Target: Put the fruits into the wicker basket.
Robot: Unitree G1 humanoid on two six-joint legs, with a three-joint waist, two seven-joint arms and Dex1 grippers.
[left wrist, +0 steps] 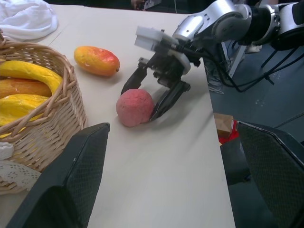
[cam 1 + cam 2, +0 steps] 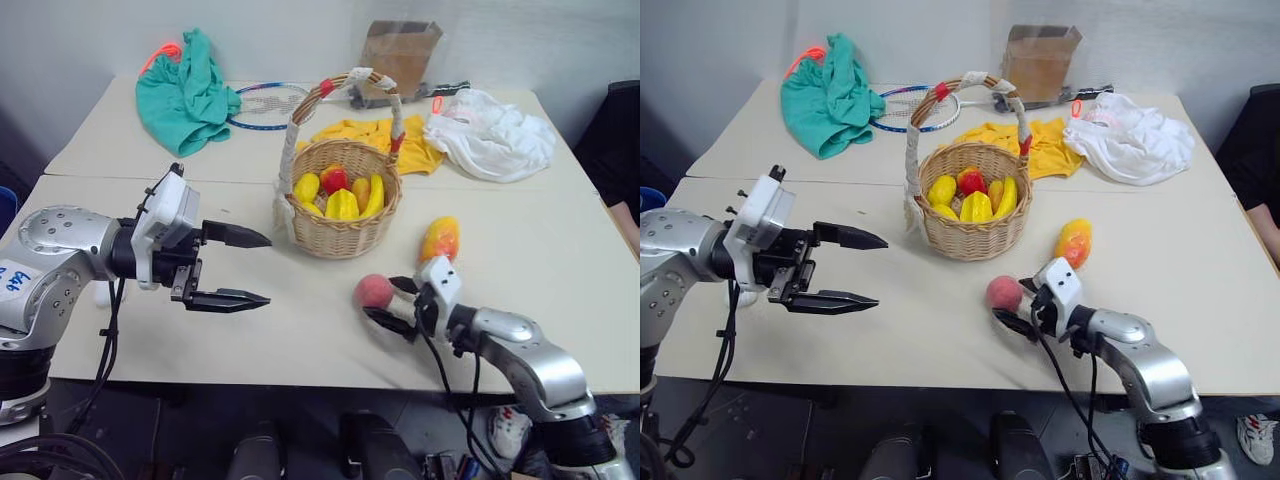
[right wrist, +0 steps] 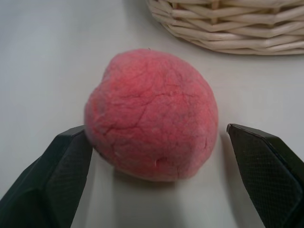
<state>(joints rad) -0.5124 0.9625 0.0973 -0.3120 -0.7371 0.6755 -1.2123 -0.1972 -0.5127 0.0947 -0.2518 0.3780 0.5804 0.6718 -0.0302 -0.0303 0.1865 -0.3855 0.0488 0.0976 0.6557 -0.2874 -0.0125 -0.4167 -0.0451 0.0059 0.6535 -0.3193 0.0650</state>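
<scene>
Tables (image 2: 300, 330) (two abutting) before pale wall (image 2: 90, 40)

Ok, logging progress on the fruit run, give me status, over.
Right gripper open, straddling the peach on the table. Left gripper open, empty. Mango lies beside the wicker basket. Path unobstructed.

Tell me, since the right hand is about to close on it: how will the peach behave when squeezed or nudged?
The peach is round and sits free on the table, so a nudge from one finger would probably roll it. Its matte, crackled skin looks grippy, not slippery. The right hand brackets it with open jaws, so an even squeeze should hold.
</scene>
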